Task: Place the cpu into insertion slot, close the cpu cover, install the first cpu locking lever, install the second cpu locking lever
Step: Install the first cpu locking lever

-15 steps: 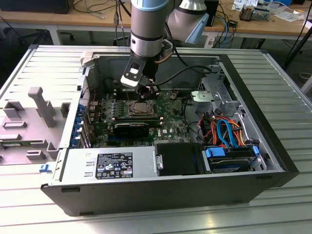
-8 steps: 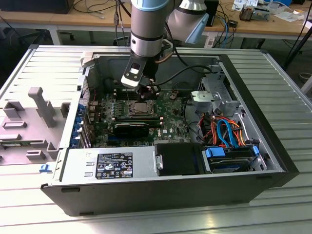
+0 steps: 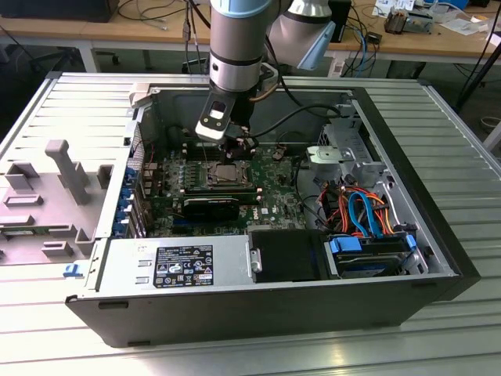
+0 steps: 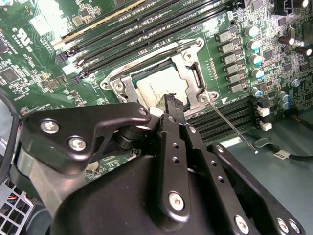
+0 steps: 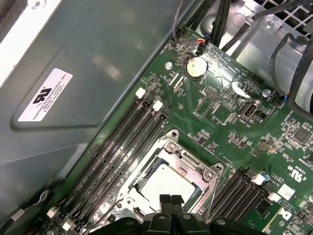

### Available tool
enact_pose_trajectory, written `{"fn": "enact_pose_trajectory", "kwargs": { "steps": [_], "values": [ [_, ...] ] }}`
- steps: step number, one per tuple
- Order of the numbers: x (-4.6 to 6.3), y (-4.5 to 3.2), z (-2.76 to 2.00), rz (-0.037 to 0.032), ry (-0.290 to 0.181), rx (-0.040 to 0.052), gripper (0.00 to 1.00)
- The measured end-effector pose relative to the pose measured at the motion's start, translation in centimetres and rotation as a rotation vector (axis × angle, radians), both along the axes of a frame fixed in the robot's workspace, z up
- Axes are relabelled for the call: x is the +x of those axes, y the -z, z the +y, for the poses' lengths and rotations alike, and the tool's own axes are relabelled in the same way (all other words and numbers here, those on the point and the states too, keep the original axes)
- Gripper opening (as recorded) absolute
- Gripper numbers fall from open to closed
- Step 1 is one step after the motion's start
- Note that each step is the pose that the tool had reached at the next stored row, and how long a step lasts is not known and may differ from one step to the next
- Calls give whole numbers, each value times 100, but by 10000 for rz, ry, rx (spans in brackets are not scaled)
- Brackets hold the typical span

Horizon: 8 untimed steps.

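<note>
The cpu (image 4: 155, 87) lies in the insertion slot (image 3: 227, 174) on the green motherboard, its dull silver top showing in both wrist views (image 5: 164, 183). The cpu cover (image 5: 168, 152) lies flat over the chip as a silver frame (image 4: 190, 66) around it. A thin wire locking lever (image 4: 230, 126) stands out at an angle from one side of the socket, also seen as a locking lever (image 5: 212, 196) in the first wrist view. My gripper (image 5: 171, 201) is shut, its fingertips (image 4: 171, 104) together at the edge of the chip and cover. In the exterior view the gripper (image 3: 233, 153) hovers just over the socket.
Long black memory slots (image 5: 122, 142) flank the socket on two sides. The board sits deep in an open computer case (image 3: 117, 157) with a power supply (image 3: 176, 262), a drive bay (image 3: 368, 251) and loose coloured cables (image 3: 356, 207). The case wall (image 5: 73, 73) rises close by.
</note>
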<state>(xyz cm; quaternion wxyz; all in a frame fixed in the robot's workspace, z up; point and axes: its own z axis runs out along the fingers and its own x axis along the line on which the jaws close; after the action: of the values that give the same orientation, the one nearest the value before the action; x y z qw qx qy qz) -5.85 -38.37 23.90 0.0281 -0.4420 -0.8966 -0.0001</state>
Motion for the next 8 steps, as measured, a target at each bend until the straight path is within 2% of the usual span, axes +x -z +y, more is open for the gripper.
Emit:
{"fn": "enact_pose_trajectory", "kwargs": {
  "steps": [8],
  "values": [
    [0, 0, 0, 0, -118, 0, 11]
  ]
}}
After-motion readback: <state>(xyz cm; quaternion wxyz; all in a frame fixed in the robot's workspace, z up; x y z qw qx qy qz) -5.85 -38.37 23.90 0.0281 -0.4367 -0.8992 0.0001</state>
